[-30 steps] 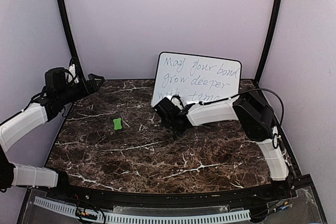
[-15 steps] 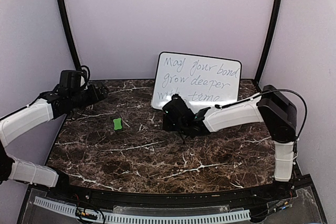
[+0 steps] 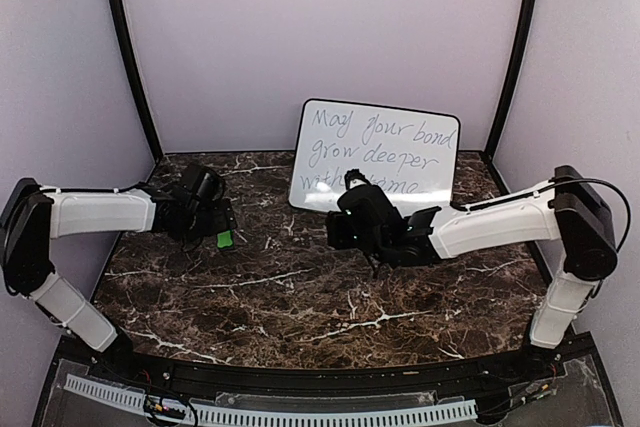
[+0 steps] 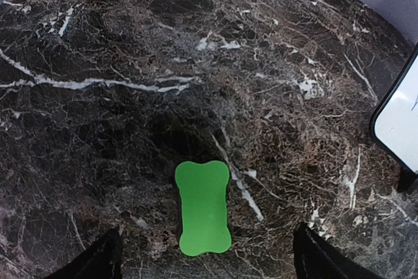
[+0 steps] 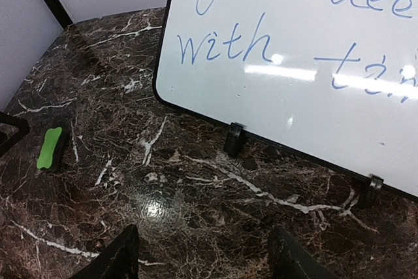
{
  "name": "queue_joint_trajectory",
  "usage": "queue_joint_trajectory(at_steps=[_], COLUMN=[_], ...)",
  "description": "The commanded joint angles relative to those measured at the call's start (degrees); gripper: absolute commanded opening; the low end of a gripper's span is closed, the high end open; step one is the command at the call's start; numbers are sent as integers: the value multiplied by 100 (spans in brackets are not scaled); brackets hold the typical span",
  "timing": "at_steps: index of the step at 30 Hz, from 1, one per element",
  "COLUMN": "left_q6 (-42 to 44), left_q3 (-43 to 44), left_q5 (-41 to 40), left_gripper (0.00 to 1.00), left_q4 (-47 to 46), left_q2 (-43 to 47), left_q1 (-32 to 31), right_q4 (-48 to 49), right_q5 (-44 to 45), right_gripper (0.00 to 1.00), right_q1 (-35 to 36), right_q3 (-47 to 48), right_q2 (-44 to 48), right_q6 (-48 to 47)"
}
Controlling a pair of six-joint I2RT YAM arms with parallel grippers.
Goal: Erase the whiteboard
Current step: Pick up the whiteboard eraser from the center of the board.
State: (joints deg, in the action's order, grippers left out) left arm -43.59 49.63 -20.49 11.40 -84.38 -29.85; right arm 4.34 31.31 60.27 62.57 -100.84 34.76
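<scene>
The whiteboard (image 3: pixel 385 145) stands tilted at the back of the marble table, with blue handwritten words on it; its lower part and black feet show in the right wrist view (image 5: pixel 307 57). A small green eraser (image 3: pixel 225 239) lies flat on the table; it fills the middle of the left wrist view (image 4: pixel 203 208) and shows at the left of the right wrist view (image 5: pixel 49 147). My left gripper (image 3: pixel 218 219) is open and hovers right over the eraser, fingers on either side, not touching. My right gripper (image 3: pixel 348 229) is open and empty, in front of the board's lower left.
Dark marble tabletop (image 3: pixel 300 297) with white veins. Purple walls close the back and sides, with black poles (image 3: pixel 125 47) at the back corners. The board's left foot (image 5: pixel 234 139) stands just ahead of my right gripper.
My left arm has swung in from the left wall and down over the green eraser. My right arm has risen and shifted slightly right in front of the board.
</scene>
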Motion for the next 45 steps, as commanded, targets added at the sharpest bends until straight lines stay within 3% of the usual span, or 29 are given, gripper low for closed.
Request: queue_joint_trajectory(at_steps=[1, 6, 17, 20, 33, 45], left_q6=[-224, -326, -414, -436, -433, -335], left_q3=[377, 492, 594, 615, 644, 593], left_q5=[-432, -439, -699, -685, -794, -1050], left_gripper=[84, 73, 70, 64, 54, 52], left_q4=[301, 321, 100, 34, -103, -299], left_q2=[-433, -896, -1394, -1525, -1685, -1852], left_q1=[-233, -349, -355, -355, -347, -317], right_q4=[181, 231, 300, 287, 261, 240], right_q5=[294, 353, 246, 218, 110, 68], right_gripper=[64, 63, 63, 63, 63, 63], right_q1=[36, 41, 42, 41, 51, 95], right_q3=[-292, -487, -574, -596, -556, -508], right_q2=[279, 429, 400, 411, 306, 219], right_q6=[31, 87, 164, 208, 292, 345])
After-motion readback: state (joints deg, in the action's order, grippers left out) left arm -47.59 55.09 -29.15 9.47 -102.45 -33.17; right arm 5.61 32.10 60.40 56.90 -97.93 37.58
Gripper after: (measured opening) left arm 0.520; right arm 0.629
